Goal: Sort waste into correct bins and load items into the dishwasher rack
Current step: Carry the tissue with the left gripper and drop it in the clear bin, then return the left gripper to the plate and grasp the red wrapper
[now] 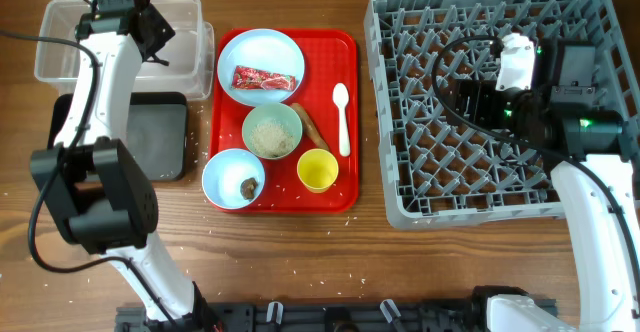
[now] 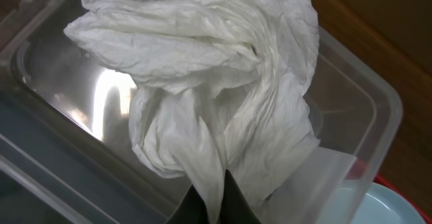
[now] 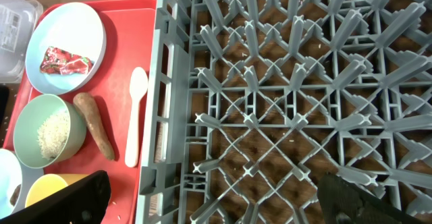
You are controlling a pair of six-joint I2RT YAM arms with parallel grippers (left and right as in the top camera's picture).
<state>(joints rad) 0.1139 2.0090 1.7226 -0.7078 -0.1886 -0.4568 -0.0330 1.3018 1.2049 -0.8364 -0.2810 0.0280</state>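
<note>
Left fingers (image 2: 189, 210) pinching crumpled white tissue (image 2: 202, 69) over clear rectangular plastic tub (image 2: 368, 109): release well inside its walls; right fingers (image 3: 61, 200) spread, empty.

Two bowls (image 1: 249, 132) (image 1: 222, 176), two bins (image 1: 60, 54) (image 1: 160, 137), one plate (image 1: 262, 50), one cup (image 1: 318, 170), one spoon (image 1: 342, 112), one wrapper (image 1: 266, 78), one tissue (image 2: 216, 82), one rack (image 1: 470, 208).

Serving tray (image 1: 346, 188) between tub (image 1: 50, 67) and rack (image 1: 400, 102), plate (image 1: 260, 47), bowls (image 1: 222, 172), cup (image 1: 318, 170), spoon (image 1: 342, 117) on it, tissue (image 2: 216, 82) above tub

grey rack (image 3: 290, 96) fills right | white spoon (image 3: 136, 116) on red tray (image 3: 130, 32)
</note>
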